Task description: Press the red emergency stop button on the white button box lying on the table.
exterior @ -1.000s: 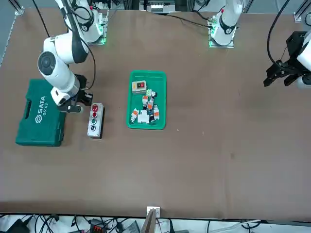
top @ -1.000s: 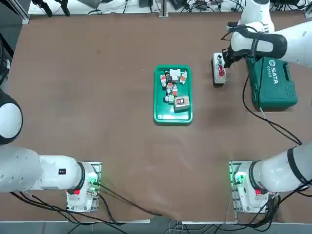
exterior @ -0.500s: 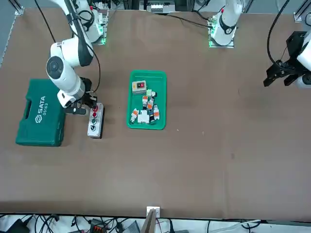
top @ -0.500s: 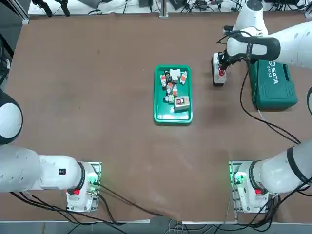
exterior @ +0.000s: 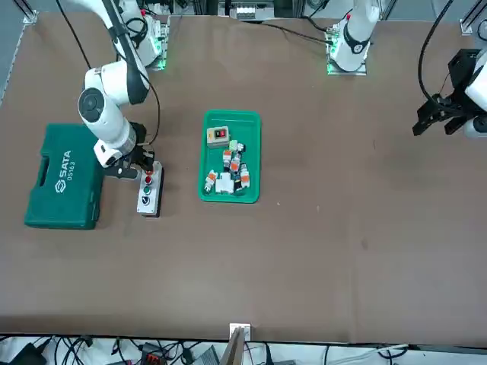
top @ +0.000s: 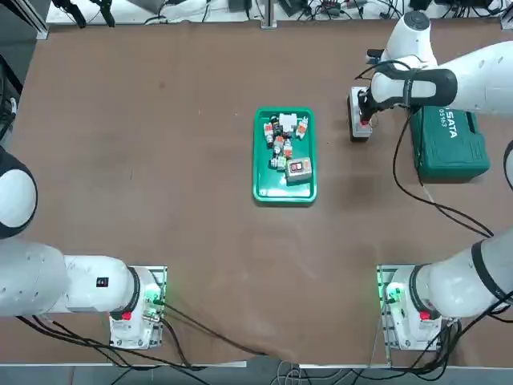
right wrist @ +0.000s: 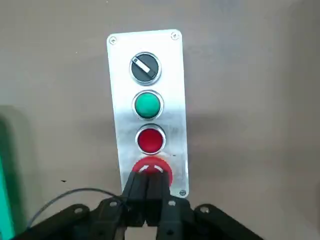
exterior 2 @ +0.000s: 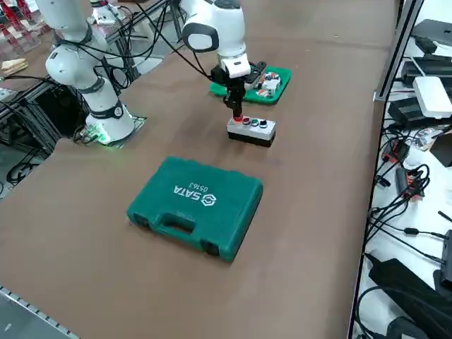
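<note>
Brown and matte, the table (top: 176,120) carries everything, with cables trailing off its edges. Largest on it is the green SATA toolcase (exterior 2: 195,206), lying flat at the robot's right. Near the table's middle sits a green tray (exterior: 254,156) of small electrical parts. Between tray and toolcase lies the white button box (right wrist: 120,100) — its plate shows a black selector knob, a green button, a small red button, then the red emergency stop button (right wrist: 161,168) at the end nearest the robot. Directly above that end the right gripper (right wrist: 147,192) points straight down, fingers (right wrist: 137,195) pressed together and gripping nothing — their tips are at the red knob's edge.
</note>
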`<move>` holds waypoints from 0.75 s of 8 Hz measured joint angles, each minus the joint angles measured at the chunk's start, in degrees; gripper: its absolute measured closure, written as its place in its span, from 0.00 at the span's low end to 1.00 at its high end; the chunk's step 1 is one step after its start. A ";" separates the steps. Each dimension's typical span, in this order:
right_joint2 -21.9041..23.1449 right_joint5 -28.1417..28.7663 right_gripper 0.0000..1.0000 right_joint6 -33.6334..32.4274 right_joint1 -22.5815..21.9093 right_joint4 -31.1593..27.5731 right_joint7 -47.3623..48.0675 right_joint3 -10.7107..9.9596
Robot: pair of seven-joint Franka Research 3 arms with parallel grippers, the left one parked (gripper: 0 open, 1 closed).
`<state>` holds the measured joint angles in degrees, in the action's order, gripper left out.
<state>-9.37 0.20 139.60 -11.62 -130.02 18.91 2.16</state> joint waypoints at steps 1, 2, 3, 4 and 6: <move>-0.01 0.00 0.99 0.22 0.00 -0.01 0.06 -0.01; -0.04 0.00 0.99 0.45 0.00 -0.03 0.13 -0.02; -0.11 0.00 0.99 0.56 0.00 -0.08 0.16 -0.05; -0.19 0.00 0.99 0.72 0.00 -0.16 0.18 -0.07; -0.39 0.00 0.99 0.96 0.01 -0.36 0.23 -0.12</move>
<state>-9.76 0.20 140.56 -11.61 -130.38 19.14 2.04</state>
